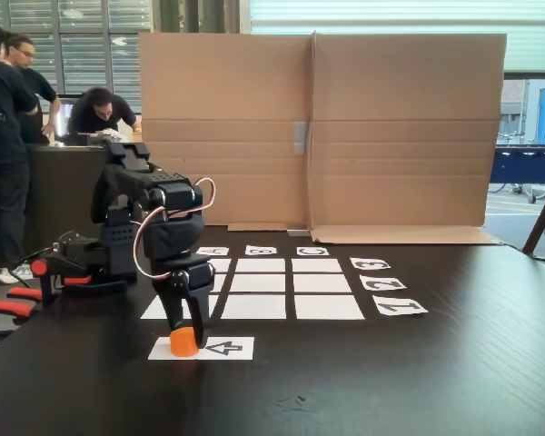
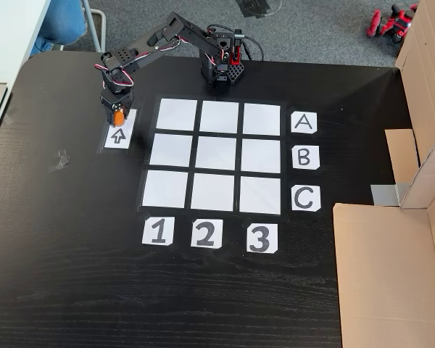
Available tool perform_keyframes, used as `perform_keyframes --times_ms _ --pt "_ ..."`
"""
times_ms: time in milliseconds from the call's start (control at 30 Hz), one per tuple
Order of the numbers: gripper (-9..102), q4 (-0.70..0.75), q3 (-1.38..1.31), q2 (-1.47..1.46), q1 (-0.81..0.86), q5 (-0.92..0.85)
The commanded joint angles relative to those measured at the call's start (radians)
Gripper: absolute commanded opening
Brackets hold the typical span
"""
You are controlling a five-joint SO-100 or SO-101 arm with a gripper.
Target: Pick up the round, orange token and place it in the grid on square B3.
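The token (image 1: 183, 342) is sitting on the white arrow sheet (image 1: 227, 348) at the near-left of the dark surface (image 1: 418, 381), just beside the printed black arrow, and the end effector (image 1: 189, 334) is reaching down over it from above. In a fixed view from the front, the two black fingers are standing around the token's upper part, one at its 9 o'clock side and one at its 3 o'clock side, with the orange body showing below them; whether they are already pressing on it or are a little apart from it cannot be told from these pictures. In the other fixed view, the token (image 2: 118, 116) is appearing as an orange spot under the end effector (image 2: 117, 118), at about 9 o'clock from the grid (image 2: 213, 155). The token is looking like a small, stiff, light short cylinder with a flat top and a smooth, possibly slippery, curved wall, so the arm is likely needing only a gentle squeeze across its width, taken low and centred on the wall to keep it from rolling out or tipping. Square B3 (image 2: 262, 155) is lying in the row beside card B (image 2: 304, 157) and the column above card 3 (image 2: 261, 238), well apart from the token, and is looking bare.
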Motion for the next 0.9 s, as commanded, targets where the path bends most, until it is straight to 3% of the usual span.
perform_keyframes --times_ms 0,433,867 --pt "-1 -0.023 0.028 0.147 -0.023 -0.037" --pt "-1 -0.052 0.491 0.660 -0.252 -0.144" --pt "-1 0.043 0.836 1.197 -0.730 -0.124"
